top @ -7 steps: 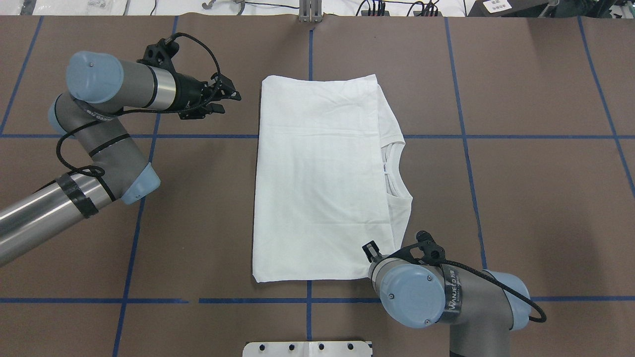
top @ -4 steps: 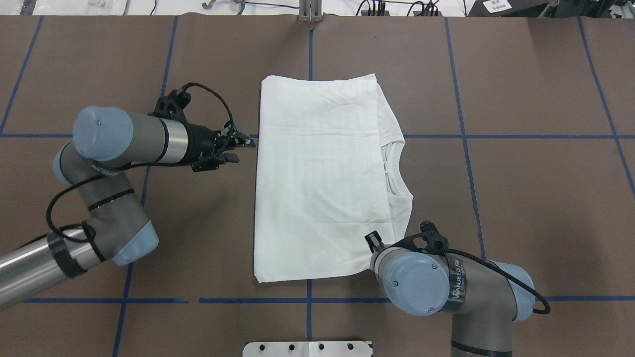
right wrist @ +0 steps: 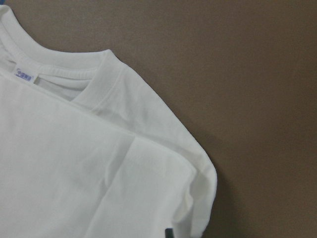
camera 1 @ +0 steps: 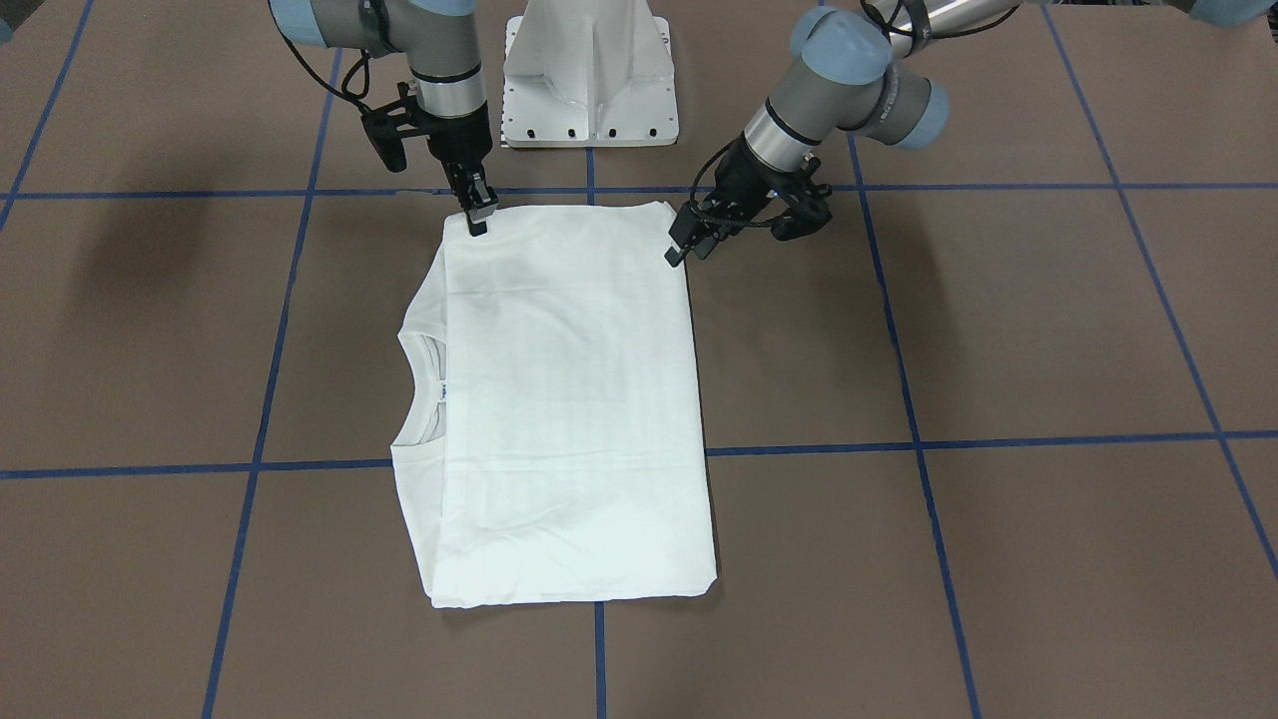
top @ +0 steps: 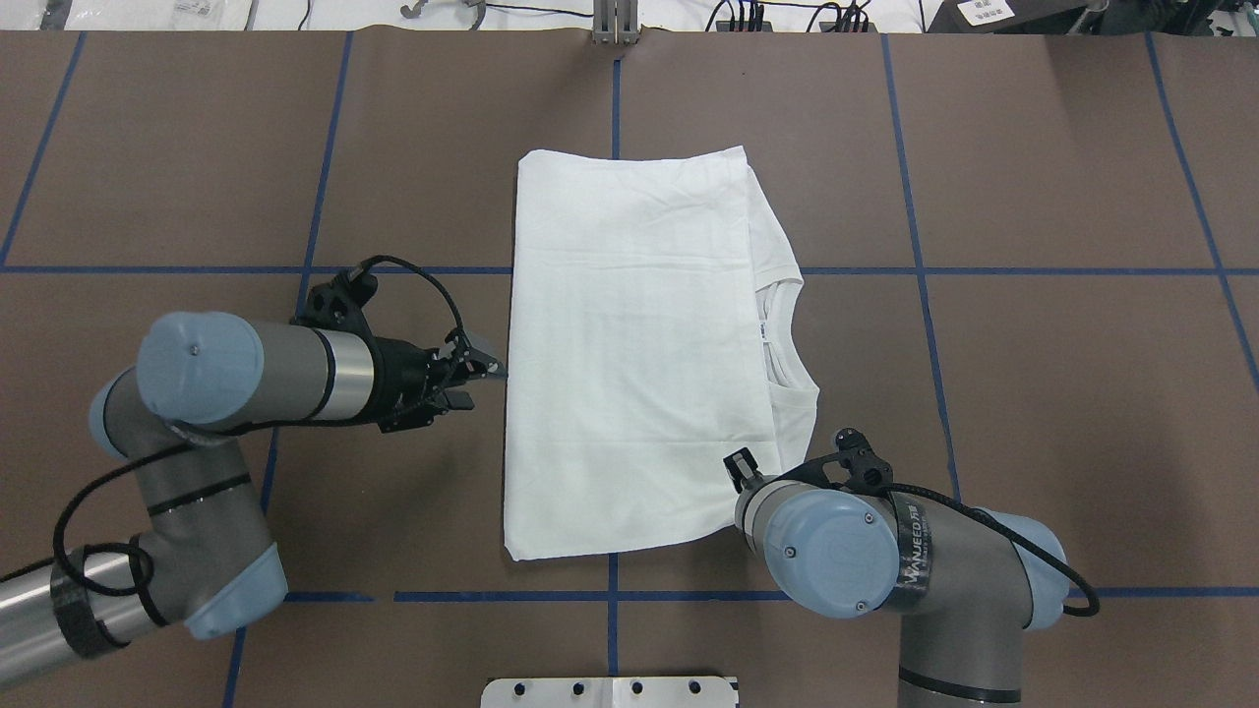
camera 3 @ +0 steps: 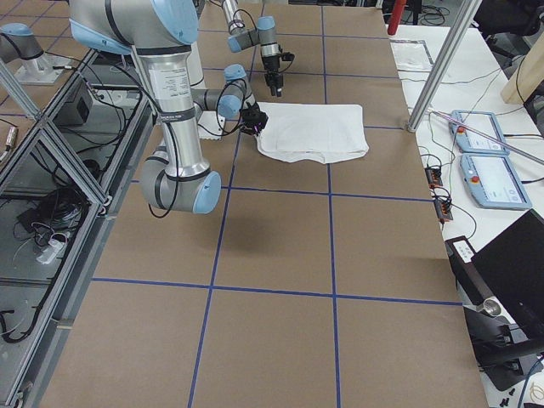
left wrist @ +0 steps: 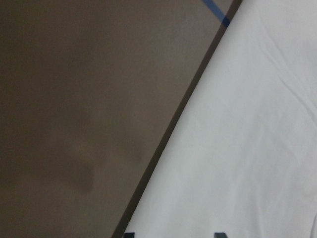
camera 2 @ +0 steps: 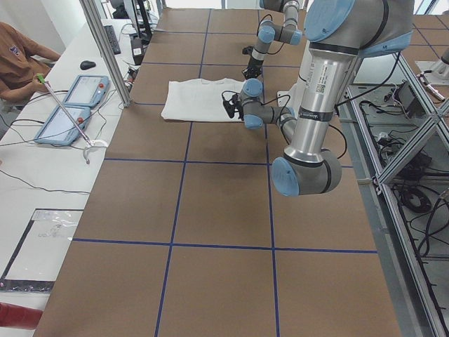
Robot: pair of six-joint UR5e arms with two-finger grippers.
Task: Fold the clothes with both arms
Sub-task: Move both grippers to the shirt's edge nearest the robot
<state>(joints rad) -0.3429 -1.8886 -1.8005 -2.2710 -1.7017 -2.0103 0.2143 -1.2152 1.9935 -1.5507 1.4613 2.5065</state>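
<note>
The white T-shirt (top: 629,344) lies folded into a rectangle on the brown table, its ribbed collar (top: 787,339) and neck tag toward the right. My left gripper (top: 480,383) is open beside the shirt's left edge, about halfway along it; in the left wrist view its two fingertips (left wrist: 220,234) stand apart over that edge. In the front view my right gripper (camera 1: 477,222) points down onto the shirt's near right corner with its fingers together. The right wrist view shows a single fingertip (right wrist: 168,232) over the cloth beside the shoulder fold. I cannot see cloth pinched.
The white pedestal base (camera 1: 589,80) stands at the table's near edge between the arms. Blue tape lines (top: 915,270) cross the brown table top. Past the far edge, a side bench holds tablets (camera 2: 70,105), with a seated person (camera 2: 17,56) and an aluminium post (camera 2: 105,49).
My left arm has swung back toward the robot along the shirt's left edge, from near the far corner to mid-edge. The right arm shifted only slightly; the shirt lies unchanged.
</note>
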